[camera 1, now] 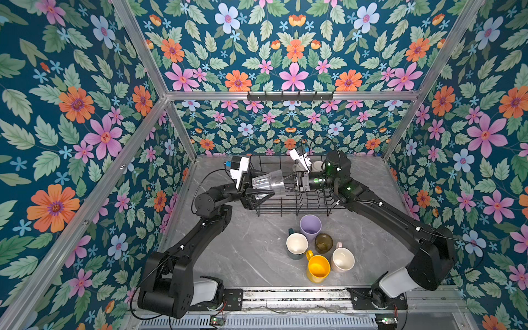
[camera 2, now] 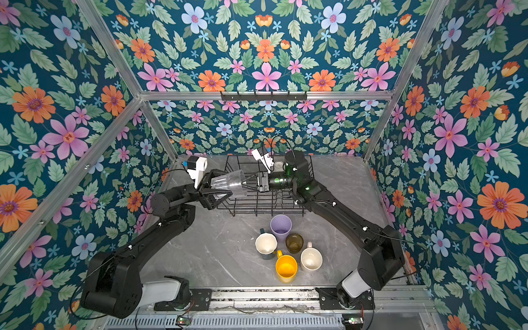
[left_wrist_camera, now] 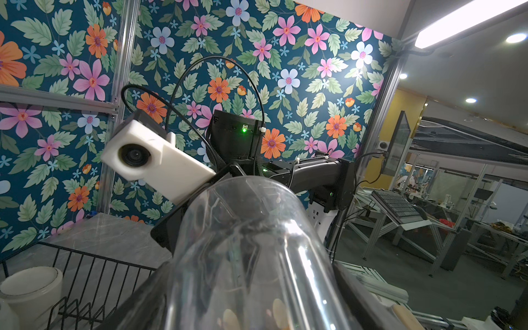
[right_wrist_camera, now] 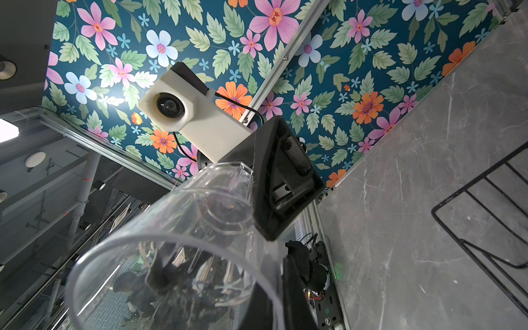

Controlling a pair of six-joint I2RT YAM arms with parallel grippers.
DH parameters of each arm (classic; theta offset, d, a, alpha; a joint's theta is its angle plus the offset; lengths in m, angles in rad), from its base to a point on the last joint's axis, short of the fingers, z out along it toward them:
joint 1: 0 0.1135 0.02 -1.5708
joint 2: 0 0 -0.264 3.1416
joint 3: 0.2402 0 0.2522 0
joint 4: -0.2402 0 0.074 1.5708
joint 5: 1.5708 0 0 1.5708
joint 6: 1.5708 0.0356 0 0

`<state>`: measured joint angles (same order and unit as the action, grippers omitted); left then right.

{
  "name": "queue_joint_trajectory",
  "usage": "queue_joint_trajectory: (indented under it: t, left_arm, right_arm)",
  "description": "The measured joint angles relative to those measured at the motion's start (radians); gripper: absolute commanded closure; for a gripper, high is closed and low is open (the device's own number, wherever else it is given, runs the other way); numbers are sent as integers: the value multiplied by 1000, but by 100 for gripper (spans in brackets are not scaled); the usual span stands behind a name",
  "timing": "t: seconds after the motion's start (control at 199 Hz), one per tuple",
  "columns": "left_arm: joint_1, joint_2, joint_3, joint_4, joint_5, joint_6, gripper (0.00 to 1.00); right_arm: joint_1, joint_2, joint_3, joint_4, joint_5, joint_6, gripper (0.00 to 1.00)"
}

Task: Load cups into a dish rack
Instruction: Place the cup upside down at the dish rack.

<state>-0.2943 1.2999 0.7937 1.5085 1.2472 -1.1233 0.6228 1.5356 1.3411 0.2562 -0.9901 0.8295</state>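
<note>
A clear glass (camera 1: 267,184) (camera 2: 228,183) lies on its side in the air over the left end of the black wire dish rack (camera 1: 300,205) (camera 2: 265,205). My right gripper (camera 1: 284,183) (right_wrist_camera: 274,300) is shut on its rim, pinching the wall. My left gripper (camera 1: 264,185) (left_wrist_camera: 248,300) has a finger on either side of the glass's base end, both pressed against it. A white cup (camera 1: 317,165) (left_wrist_camera: 31,288) stands upside down in the rack's far right corner. Below the rack stand a lilac tumbler (camera 1: 310,225), a dark green mug (camera 1: 297,244), an olive-brown glass (camera 1: 323,243), a yellow mug (camera 1: 317,268) and a pale pink mug (camera 1: 342,259).
The grey marble table (camera 1: 248,257) is walled on three sides by floral panels with aluminium posts. A black hook rail (camera 1: 290,95) hangs on the back wall. Both arm bases sit on the rail along the front edge (camera 1: 285,295).
</note>
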Motion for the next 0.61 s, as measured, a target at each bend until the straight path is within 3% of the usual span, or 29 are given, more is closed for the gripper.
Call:
queue_joint_trajectory:
  t: [0.096, 0.433, 0.609]
  left_arm:
    - [-1, -2, 3, -3, 1, -2, 100]
    - [-8, -21, 25, -59, 34, 10, 100]
    - [-10, -73, 36, -234, 31, 145, 100]
  right_arm:
    - [1, -6, -2, -4, 5, 0, 95]
    - [7, -43, -28, -12, 49, -5, 75]
    - [3, -74, -50, -39, 99, -22, 65]
